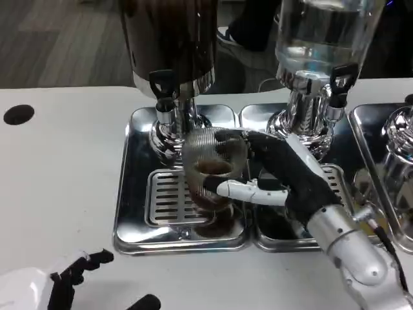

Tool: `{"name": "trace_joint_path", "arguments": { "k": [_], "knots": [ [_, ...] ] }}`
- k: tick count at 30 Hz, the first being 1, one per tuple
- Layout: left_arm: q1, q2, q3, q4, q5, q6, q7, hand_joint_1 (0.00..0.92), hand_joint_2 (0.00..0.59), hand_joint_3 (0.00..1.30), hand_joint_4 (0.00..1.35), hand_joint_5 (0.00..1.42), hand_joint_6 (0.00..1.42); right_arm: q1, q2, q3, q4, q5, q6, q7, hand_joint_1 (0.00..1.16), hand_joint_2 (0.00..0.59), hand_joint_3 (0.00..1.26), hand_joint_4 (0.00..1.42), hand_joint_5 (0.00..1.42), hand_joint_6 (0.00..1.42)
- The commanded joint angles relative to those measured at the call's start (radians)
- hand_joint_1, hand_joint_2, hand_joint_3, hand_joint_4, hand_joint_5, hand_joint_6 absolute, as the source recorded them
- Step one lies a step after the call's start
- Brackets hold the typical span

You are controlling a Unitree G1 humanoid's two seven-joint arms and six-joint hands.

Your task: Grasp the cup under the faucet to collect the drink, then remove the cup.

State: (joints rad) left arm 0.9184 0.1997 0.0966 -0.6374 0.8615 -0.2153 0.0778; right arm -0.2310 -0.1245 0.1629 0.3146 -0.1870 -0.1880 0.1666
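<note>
Nearest the camera, the left hand (68,278) rests low over the white table (58,181), its fingers apart and holding nothing. Ahead of it and off to its right, the right hand (284,177) grips the ribbed clear cup (213,165), fingers wrapped round its side; dark drink sits in the cup. Just above this hand's hold is the black-handled faucet (164,97) of the dark dispenser (171,39). Under the hand lies the slotted chrome drip tray (139,213). Behind the wrist stands a clear dispenser (319,39).
</note>
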Motion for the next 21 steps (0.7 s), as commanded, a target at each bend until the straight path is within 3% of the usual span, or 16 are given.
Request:
{"name": "trace_joint_path", "arguments": {
  "k": [1,21],
  "knots": [
    [-0.004,0.008,-0.011,0.009,0.014,0.01,-0.014,0.0,0.097,0.4,0.37,0.44,0.56,0.028,-0.013,-0.021,-0.078,0.036,-0.001,0.018,0.7,0.091,0.35,0.35,0.33,0.14],
    [-0.023,0.005,-0.063,0.013,0.039,0.02,-0.018,0.0,0.097,0.4,0.36,0.44,0.57,0.303,-0.14,-0.092,-0.321,0.14,-0.063,0.144,0.71,0.105,0.36,0.35,0.33,0.14]
  ]
}}
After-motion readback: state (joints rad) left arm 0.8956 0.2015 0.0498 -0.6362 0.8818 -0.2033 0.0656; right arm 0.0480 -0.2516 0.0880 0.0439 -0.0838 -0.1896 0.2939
